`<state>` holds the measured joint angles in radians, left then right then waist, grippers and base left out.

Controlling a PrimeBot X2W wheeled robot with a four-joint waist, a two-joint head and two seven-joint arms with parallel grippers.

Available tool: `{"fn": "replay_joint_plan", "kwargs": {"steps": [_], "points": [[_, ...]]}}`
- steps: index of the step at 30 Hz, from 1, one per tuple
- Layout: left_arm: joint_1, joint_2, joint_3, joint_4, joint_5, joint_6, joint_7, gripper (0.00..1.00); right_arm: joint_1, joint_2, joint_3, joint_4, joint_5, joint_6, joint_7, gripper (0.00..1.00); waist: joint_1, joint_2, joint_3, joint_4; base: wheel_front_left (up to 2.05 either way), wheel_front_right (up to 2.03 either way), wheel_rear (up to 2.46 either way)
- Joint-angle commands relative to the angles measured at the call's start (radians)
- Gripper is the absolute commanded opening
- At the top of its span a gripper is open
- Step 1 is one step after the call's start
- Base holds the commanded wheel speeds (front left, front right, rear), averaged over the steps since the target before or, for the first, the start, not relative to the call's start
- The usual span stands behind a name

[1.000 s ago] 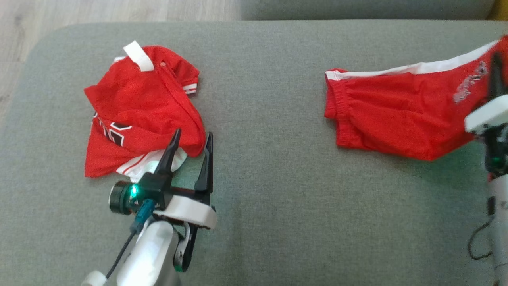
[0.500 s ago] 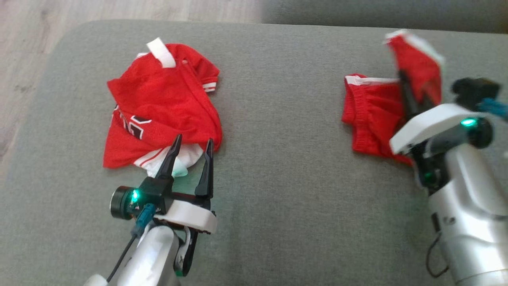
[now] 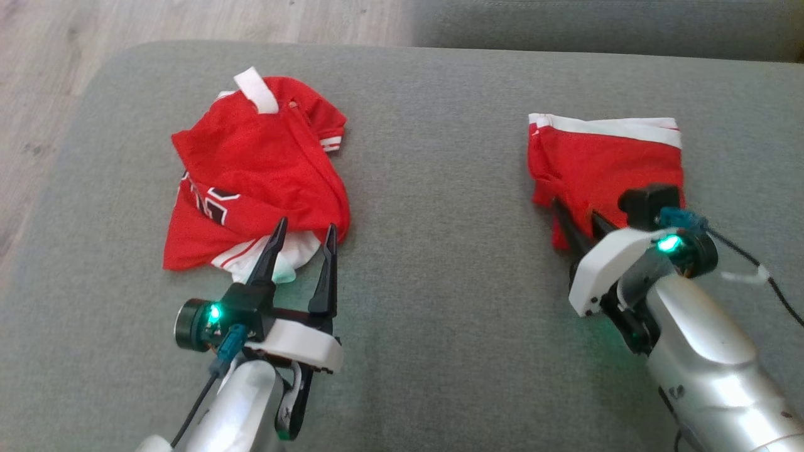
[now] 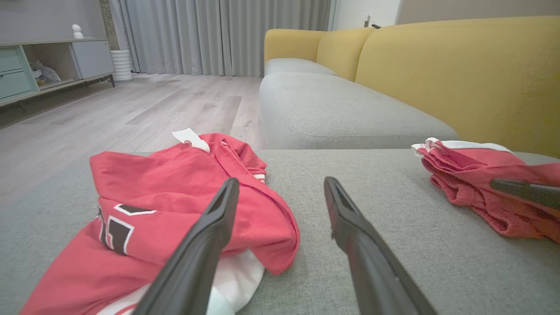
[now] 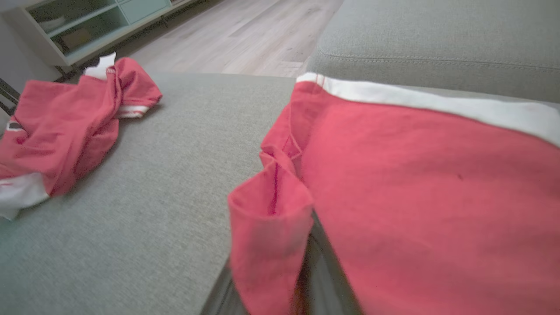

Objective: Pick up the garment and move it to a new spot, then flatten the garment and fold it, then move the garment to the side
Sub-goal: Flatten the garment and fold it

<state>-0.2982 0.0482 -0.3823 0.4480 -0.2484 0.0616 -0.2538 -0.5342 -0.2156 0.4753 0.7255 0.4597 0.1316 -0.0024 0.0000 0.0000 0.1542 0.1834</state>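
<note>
Grey cushion point(image 3: 440, 188) bore folded shorts point(image 3: 615, 163); right gripper point(image 3: 575, 210) at corner, likely laying fold, grip unclear; left gripper point(image 3: 307, 224) gaped empty beside jersey point(image 3: 251, 157).

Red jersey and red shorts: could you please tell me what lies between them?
Only bare grey cushion separates the jersey and the shorts, as the head view shows.

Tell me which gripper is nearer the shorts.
Right: the right gripper is at the shorts' near left corner, touching cloth; the left gripper is by the jersey, across the cushion.
</note>
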Motion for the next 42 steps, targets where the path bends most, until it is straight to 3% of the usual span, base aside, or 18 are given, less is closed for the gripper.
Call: {"fn": "replay_joint_plan", "kwargs": {"steps": [1, 6, 12, 15, 20, 28, 37, 38, 39, 42], "points": [[-0.007, 0.007, 0.029, -0.025, -0.009, 0.003, -0.008, 1.0, -0.022, 0.0, 0.02, -0.007, -0.008, -0.001, -0.025, 1.0, 0.0, 0.0, -0.004, -0.009, 0.0, 0.0, 0.0], [0.0, 0.011, 0.036, -0.034, -0.012, 0.004, -0.008, 1.0, -0.045, 0.034, 0.001, 0.051, -0.051, -0.001, -0.14, 1.0, 0.0, 0.0, -0.026, -0.047, 0.0, 0.0, 0.0], [0.016, 0.015, 0.05, -0.068, -0.014, 0.006, -0.008, 1.0, -0.021, 0.11, -0.196, 0.055, -0.123, -0.001, -0.248, 1.0, 0.0, 0.0, -0.065, -0.104, 0.0, 0.0, 0.0], [0.022, 0.015, 0.057, -0.092, -0.011, 0.008, -0.008, 1.0, 0.018, 0.135, -0.32, -0.002, -0.21, -0.001, -0.258, 1.0, 0.0, 0.0, -0.074, -0.135, 0.0, 0.0, 0.0], [0.027, 0.014, 0.072, -0.124, -0.007, 0.007, -0.008, 1.0, 0.143, 0.162, -0.491, -0.202, -0.335, -0.001, -0.259, 1.0, 0.0, 0.0, -0.076, -0.17, 0.0, 0.0, 0.0], [0.052, 0.007, 0.098, -0.145, -0.006, 0.0, -0.008, 1.0, 0.332, 0.165, -0.495, -0.376, -0.324, -0.001, -0.259, 1.0, 0.0, 0.0, -0.065, -0.185, 0.0, 0.0, 0.0], [0.032, 0.004, 0.103, -0.153, 0.007, -0.015, -0.008, 1.0, 0.313, 0.165, -0.509, -0.423, -0.322, -0.001, -0.259, 1.0, 0.0, 0.0, 0.001, -0.15, 0.0, 0.0, 0.0], [0.024, 0.004, 0.102, -0.154, 0.01, -0.017, -0.008, 1.0, 0.296, 0.165, -0.509, -0.421, -0.324, -0.001, -0.257, 0.8, 0.0, 0.0, 0.016, -0.143, 0.0, 0.0, 0.0], [0.016, 0.003, 0.1, -0.156, 0.012, -0.019, -0.008, 1.0, 0.275, 0.165, -0.509, -0.417, -0.326, -0.001, -0.254, 0.02, 0.0, 0.0, 0.031, -0.135, 0.0, 0.0, 0.0], [-0.009, 0.003, 0.094, -0.16, 0.015, -0.024, -0.008, 1.0, 0.198, 0.165, -0.512, -0.395, -0.345, -0.001, -0.222, 0.0, 0.0, 0.0, 0.084, -0.108, 0.0, 0.0, 0.0]]}}
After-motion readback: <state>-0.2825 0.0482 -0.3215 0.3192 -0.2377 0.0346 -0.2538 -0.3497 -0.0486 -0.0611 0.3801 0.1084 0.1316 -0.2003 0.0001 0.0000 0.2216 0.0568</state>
